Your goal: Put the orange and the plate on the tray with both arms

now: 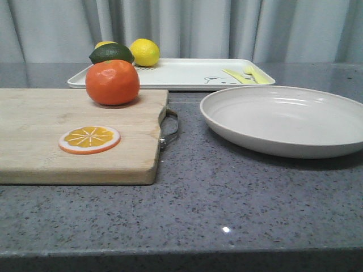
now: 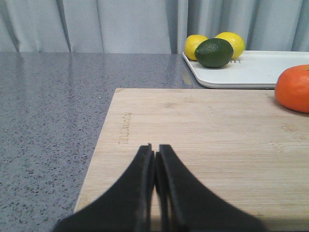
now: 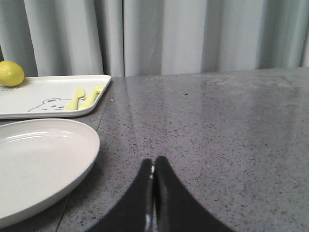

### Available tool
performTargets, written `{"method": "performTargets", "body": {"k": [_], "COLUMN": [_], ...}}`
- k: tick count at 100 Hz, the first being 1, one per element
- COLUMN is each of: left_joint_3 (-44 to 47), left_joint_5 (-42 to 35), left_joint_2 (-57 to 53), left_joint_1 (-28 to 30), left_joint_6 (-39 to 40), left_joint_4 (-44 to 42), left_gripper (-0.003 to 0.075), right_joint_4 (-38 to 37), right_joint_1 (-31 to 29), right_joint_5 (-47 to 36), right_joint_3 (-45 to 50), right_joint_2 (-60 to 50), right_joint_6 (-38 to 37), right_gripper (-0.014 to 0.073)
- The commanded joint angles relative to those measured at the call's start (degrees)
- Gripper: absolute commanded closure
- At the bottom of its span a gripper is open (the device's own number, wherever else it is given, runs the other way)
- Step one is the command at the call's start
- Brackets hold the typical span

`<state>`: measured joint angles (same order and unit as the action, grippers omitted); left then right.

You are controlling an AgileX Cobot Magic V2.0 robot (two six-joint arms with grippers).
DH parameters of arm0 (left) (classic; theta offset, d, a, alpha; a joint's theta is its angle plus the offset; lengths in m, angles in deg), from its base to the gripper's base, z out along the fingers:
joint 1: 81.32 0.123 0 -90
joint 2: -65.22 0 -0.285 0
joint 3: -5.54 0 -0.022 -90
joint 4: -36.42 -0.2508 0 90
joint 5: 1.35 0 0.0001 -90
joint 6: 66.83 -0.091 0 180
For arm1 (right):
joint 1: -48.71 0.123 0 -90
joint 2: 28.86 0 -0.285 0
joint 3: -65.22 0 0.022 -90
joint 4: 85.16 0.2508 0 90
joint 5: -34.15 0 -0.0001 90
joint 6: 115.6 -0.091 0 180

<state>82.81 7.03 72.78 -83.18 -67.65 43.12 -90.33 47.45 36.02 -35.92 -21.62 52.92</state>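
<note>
Nothing has been lifted yet, so judge your grips from how things lie. From the front you see the orange (image 1: 112,82) sitting on the far part of the wooden cutting board (image 1: 79,153), with a flat orange slice (image 1: 89,139) nearer you on the same board; the plate (image 1: 286,119) rests on the grey table (image 1: 227,215) to the right of the board, and the tray (image 1: 187,73) lies behind both, already carrying a lemon (image 1: 144,52), a dark green lime (image 1: 112,53) and yellow cutlery (image 1: 247,75). Neither arm shows in this view. In the left wrist view your left gripper (image 2: 154,154) hovers low over the board with its fingers pressed together and nothing between them; the orange appears at the edge of the picture, well apart from the tips. Expect it to be firm, smooth and ready to roll, so you would do best to open wide and close across its widest middle. In the right wrist view your right gripper (image 3: 153,166) is likewise closed and empty above the bare table, just beside the plate's rim. That plate looks stiff, shallow and slick, probably heavier than the fruit; pinch the raised rim at its near edge and keep it level, minding the cutlery when you set it down.
</note>
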Motion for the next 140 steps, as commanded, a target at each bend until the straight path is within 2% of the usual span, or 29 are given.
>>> {"method": "performTargets", "body": {"k": [1,63,107,140], "left_joint_3": [1.35,1.35,0.63,-6.56], "left_joint_5": [-4.20,-4.33,-7.20,-6.87], "left_joint_2": [-1.75,-1.75,-1.75,1.54], "left_joint_1": [0.08,0.08,0.08,0.08], "left_joint_6": [0.40,0.40,0.40,0.40], "left_joint_4": [0.05,0.05,0.52,0.64], "left_gripper": [0.0739,0.0739,0.0739,0.0739], "right_joint_4": [-0.72,-0.72,-0.67,-0.67], "right_joint_1": [-0.30,-0.30,-0.30,-0.30], "right_joint_5": [-4.41,-4.46,-6.82,0.64], "right_joint_3": [-0.03,-0.03,-0.28,-8.11], "right_joint_2": [-1.23,-1.23,-1.18,4.42], "right_joint_6": [0.18,0.18,0.18,0.18], "right_gripper": [0.0656,0.0656,0.0656,0.0655]}}
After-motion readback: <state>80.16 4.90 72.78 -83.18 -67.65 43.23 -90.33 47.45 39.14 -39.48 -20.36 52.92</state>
